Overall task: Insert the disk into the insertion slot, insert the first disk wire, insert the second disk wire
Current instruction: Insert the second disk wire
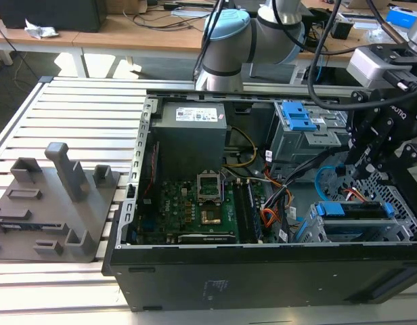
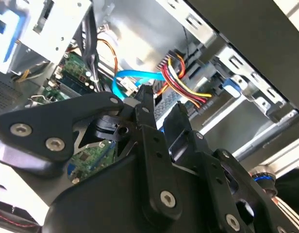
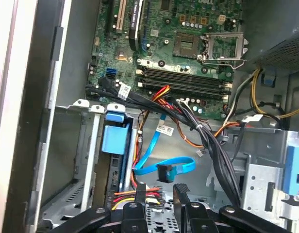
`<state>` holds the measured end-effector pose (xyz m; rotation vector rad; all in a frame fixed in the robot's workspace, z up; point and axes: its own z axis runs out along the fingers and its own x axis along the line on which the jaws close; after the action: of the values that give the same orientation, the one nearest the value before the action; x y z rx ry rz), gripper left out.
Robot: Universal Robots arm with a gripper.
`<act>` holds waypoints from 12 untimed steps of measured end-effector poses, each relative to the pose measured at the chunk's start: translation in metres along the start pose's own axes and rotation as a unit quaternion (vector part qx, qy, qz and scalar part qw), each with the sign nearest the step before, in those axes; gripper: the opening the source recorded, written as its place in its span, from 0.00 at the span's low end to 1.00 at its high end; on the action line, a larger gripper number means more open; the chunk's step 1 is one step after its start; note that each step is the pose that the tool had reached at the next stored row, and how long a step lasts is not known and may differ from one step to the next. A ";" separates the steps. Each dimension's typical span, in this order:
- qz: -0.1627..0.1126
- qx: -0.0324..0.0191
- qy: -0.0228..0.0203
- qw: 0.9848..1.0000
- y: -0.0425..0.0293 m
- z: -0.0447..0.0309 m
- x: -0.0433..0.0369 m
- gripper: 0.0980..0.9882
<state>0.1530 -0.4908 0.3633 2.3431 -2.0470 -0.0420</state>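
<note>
Caution at close quarters

We find the black two-fingered gripper [image 3: 160, 190] at the right edge of the exterior view, inside the open black computer case [image 1: 262, 277]. Its fingers stand spread, with nothing between them. The flat silver-grey disk in its bright blue plastic caddy [image 1: 349, 211] lies inside the boxy grey perforated insertion slot [image 1: 401, 203], at the lower right of the exterior view. Whether it is pushed fully home we cannot tell. In the first wrist view the light-blue flat data cable [image 3: 165, 171] with its black plug curls loose just beyond the fingertips, its end free. A bundle of red, yellow and black wires [image 3: 132, 198] runs just beside one finger.

We judge the hazards to be these. The fingers could close on the neighbouring bundle along with the plug, since the two lie so near. The limp cable could twist in the grasp, so the plug meets its socket askew and jams. A half-seated disk could shift under the push.
</note>
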 end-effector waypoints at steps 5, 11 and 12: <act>-0.005 0.000 0.002 1.000 0.0121 0.0005 -0.0022 0.30; -0.007 -0.002 0.023 1.000 0.0237 0.0033 -0.0046 0.30; -0.007 -0.002 0.024 1.000 0.0237 0.0032 -0.0045 0.30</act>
<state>0.1288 -0.4895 0.3611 2.3333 -2.0064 0.0094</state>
